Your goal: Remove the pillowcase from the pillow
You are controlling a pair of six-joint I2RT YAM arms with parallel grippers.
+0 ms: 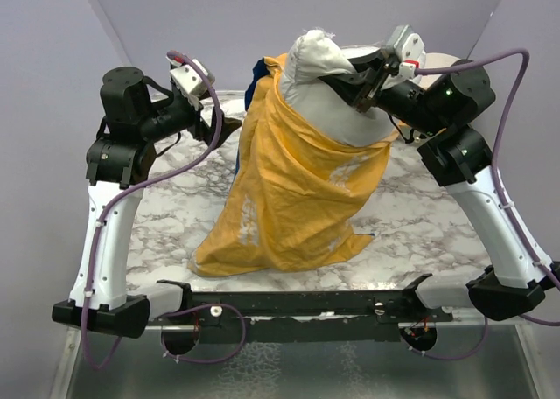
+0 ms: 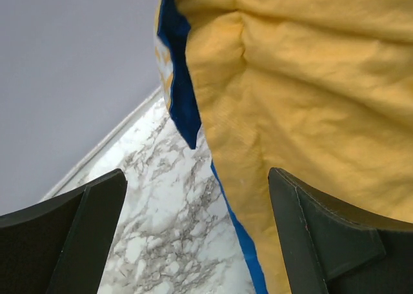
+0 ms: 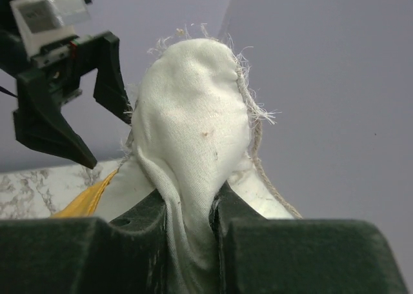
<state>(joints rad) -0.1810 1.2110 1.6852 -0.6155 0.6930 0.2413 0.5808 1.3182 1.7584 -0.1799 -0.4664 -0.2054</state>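
The left end effector [image 2: 197, 175] stands with jaws wide apart, holding nothing, just beside the thin yellow-orange, blue-edged fabric pillowcase [image 1: 297, 189], which hangs down onto the white marble table [image 1: 411, 224]. The plump white pillow [image 1: 319, 62] sticks out of the pillowcase's top, its frayed corner clamped in the right end effector [image 3: 191, 210].

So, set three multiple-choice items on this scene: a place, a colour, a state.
1. Where is the pillow?
A) sticking out of the top of the pillowcase
B) lying apart from it
C) fully covered

2. The pillowcase side facing the top camera is:
A) green
B) yellow-orange
C) red

3. The left end effector is:
A) shut on fabric
B) open, holding nothing
C) out of view

Answers: 1A, the white cushion rises above the sack's mouth; 2B, orange fabric drapes forward; 3B, its jaws stand wide apart beside the fabric.
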